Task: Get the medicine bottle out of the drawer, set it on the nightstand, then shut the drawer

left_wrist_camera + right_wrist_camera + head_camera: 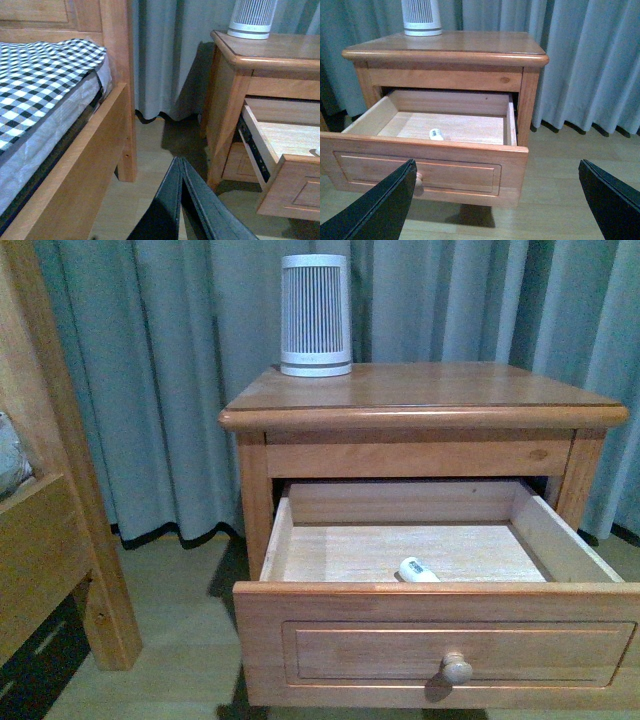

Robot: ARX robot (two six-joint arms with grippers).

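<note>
Drawer (440,640), standing well out, panelled front and round knob (457,668) foremost. Contents: one medicine bottle (418,570), lying on its side on the pale floor, close behind the front panel, about mid-width, nothing touching it. Long axis flat and slanted across the floor, square with neither front nor sides; which end carries the cap is too small to tell. Nightstand (430,390) top: ribbed white appliance (316,315) only, at rear left. Right gripper (497,162): fingers spread wide, empty, facing the drawer, apart from it. Left gripper (180,162): fingers pressed together, empty, off beside the bed frame (75,165). Status: drawer open; lifting, placing and closing all yet to do.
</note>
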